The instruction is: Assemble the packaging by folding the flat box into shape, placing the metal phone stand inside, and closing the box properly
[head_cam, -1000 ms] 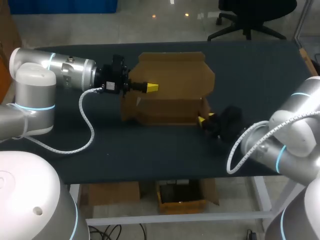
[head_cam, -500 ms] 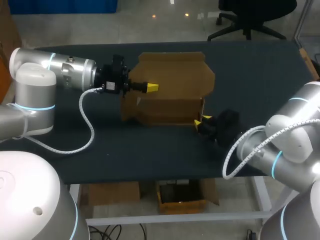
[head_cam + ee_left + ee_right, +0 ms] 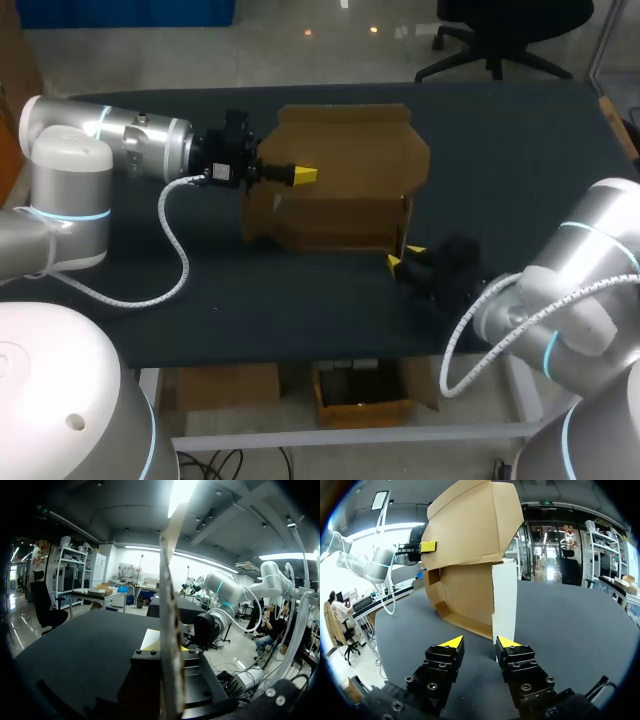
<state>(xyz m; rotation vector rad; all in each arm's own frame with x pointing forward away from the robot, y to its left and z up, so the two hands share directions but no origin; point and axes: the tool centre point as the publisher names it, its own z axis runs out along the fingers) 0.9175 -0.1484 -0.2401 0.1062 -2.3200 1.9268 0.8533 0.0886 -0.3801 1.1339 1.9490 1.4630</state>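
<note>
Right gripper [image 3: 405, 257]: backed off from the box [image 3: 340, 170] corner, which now lies farther ahead of it.

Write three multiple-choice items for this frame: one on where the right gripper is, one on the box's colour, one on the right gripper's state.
1. Where is the right gripper relative to the box?
A. Over its top
B. Low, by its near right corner
C. At its left end

2. What colour is the box's outside?
A. Blue
B. Red
C. Brown

3. What state is the right gripper in?
A. Open, the end of a box flap between its fingers
B. Shut on the box
C. Shut on a cable

Answers:
1 B: the head view shows its yellow tips down by the box's near right corner.
2 C: the box is plain brown cardboard in the head and right wrist views.
3 A: the right wrist view shows its fingers apart with the end of the box's side flap between them.
</note>
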